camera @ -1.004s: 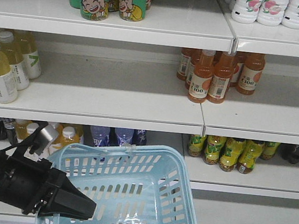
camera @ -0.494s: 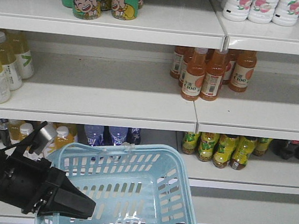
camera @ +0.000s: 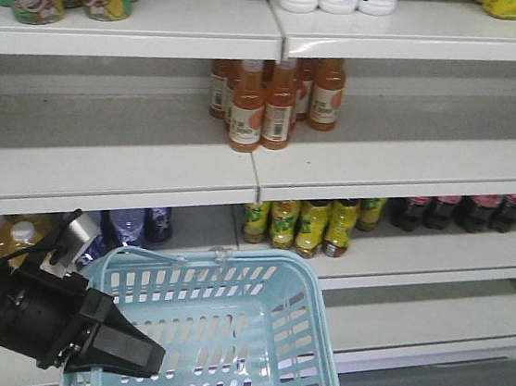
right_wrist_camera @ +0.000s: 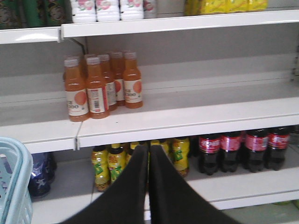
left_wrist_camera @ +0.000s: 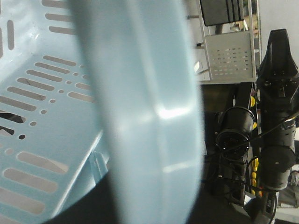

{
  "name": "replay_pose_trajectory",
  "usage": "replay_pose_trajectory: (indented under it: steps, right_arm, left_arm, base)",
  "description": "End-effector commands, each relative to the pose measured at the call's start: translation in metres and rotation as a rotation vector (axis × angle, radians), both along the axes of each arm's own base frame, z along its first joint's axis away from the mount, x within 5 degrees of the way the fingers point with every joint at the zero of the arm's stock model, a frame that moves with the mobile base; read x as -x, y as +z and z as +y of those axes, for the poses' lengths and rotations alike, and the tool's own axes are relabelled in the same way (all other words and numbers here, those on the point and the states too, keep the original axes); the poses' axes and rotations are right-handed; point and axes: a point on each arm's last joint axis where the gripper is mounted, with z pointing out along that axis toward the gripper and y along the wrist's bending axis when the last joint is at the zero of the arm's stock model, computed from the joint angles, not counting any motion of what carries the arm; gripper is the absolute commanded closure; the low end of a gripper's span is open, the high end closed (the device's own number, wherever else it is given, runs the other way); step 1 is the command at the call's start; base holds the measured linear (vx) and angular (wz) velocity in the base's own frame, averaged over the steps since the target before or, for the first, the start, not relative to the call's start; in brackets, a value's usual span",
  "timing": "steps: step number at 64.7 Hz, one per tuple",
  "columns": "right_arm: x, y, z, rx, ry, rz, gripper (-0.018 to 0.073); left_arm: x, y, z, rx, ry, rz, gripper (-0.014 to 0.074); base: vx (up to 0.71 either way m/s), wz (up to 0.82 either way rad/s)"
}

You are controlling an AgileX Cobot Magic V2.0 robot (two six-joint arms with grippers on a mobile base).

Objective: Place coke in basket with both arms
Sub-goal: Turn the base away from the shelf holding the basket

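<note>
On the lower shelf [camera: 418, 258], far right, the coke [camera: 466, 209] stood as a row of dark, red-labelled bottles, well apart from the basket [camera: 223, 338] at the near left. The left gripper [camera: 123, 355] appeared clenched on the basket's near-left rim, holding it clear of the shelves. The right gripper [right_wrist_camera: 148, 148] was pressed closed and empty, pointing at the yellow-green bottles [right_wrist_camera: 110, 163] rather than the coke just to their right. Reaching as aimed could seize the wrong drink. Closed jaws would shove bottles over instead of gripping them, and tightly packed neighbours could topple. A one-edge hold might let the basket tip once loaded.
</note>
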Motion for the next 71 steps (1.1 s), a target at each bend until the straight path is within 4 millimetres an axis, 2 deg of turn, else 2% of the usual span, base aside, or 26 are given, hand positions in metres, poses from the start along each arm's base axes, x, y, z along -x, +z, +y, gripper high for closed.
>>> replay_pose_trajectory:
  steps: [1, 71]
  right_arm:
    - [0.0011, 0.0037, -0.0005, 0.0, -0.006, -0.078, 0.0568]
    - [0.0011, 0.0037, -0.0005, 0.0, -0.006, -0.078, 0.0568]
  left_arm:
    - [0.0008, 0.0192, -0.004, 0.098, -0.002, -0.038, 0.0604]
    - [0.0008, 0.0192, -0.004, 0.098, -0.002, -0.038, 0.0604]
  base:
    - [-0.06, -0.57]
    - [-0.05, -0.49]
